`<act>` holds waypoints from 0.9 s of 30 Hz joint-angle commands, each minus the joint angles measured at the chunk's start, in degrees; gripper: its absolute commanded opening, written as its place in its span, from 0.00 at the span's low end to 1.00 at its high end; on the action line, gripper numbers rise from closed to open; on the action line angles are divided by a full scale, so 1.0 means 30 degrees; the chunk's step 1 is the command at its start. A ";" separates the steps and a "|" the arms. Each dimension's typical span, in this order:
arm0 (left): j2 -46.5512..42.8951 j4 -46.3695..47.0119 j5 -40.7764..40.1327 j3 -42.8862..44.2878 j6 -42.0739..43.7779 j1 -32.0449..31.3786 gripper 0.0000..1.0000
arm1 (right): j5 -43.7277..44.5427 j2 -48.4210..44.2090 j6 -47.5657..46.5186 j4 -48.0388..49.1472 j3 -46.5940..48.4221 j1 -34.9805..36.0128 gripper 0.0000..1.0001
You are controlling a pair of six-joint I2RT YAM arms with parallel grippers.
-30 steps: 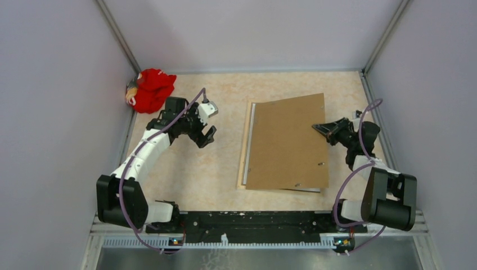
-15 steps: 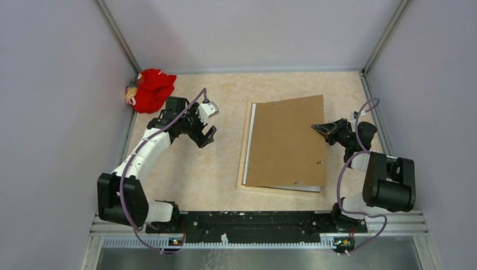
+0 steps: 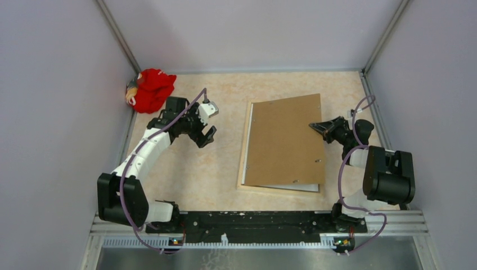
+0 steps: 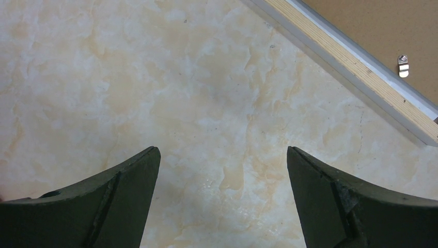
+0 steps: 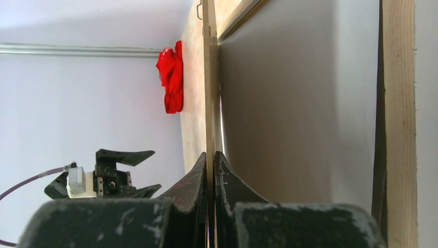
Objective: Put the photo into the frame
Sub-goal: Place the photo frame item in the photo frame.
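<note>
From above, we see the frame (image 3: 243,160) lying flat on the bench (image 3: 185,169), right of its middle, with the brown backing board (image 3: 284,143) covering most of it. A white strip that we take for the photo (image 3: 301,187) peeks out under the board's near edge. The right gripper (image 3: 313,126) is clamped on the board's right edge. The left gripper (image 3: 207,136) hangs with its jaws spread and nothing in them, left of the frame. A red cloth (image 3: 151,89) sits in the far left corner.

In the left wrist view we find the left gripper (image 4: 222,150) wide apart over bare bench, with the frame's wooden rail (image 4: 351,67) and a small metal clip (image 4: 403,66) on the board at the upper right.

In the right wrist view we see the right gripper (image 5: 210,155) pinching the thin board edge (image 5: 209,77). The board is tilted up off a pale sheet (image 5: 299,103), apparently the photo's white back, which lies inside the wooden rail (image 5: 397,103).
</note>
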 commanded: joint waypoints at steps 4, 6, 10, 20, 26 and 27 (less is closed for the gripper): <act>-0.0249 0.0169 0.0034 0.0531 0.0347 -0.0045 0.98 | -0.0414 0.0187 0.0497 0.2083 0.0449 0.0272 0.00; -0.0249 0.0170 0.0025 0.0524 0.0369 -0.0045 0.99 | -0.0414 0.0226 0.0459 0.2269 0.0330 0.0346 0.00; -0.0240 0.0128 0.0035 0.0582 0.0383 -0.0045 0.98 | -0.0321 0.0541 0.0338 0.2382 0.0258 0.0648 0.00; -0.0396 0.0046 -0.0175 0.0495 0.0580 -0.0045 0.98 | 0.0092 0.0936 -0.0171 0.2180 0.0222 0.0991 0.00; -0.0370 0.0077 -0.0040 0.0443 0.0555 -0.0045 0.98 | 0.1055 -0.0268 -0.3608 -0.2362 0.0918 0.1021 0.03; -0.0352 0.0092 -0.0009 0.0437 0.0552 -0.0045 0.98 | 0.1322 -0.0571 -0.4269 -0.3228 0.1105 0.1084 0.04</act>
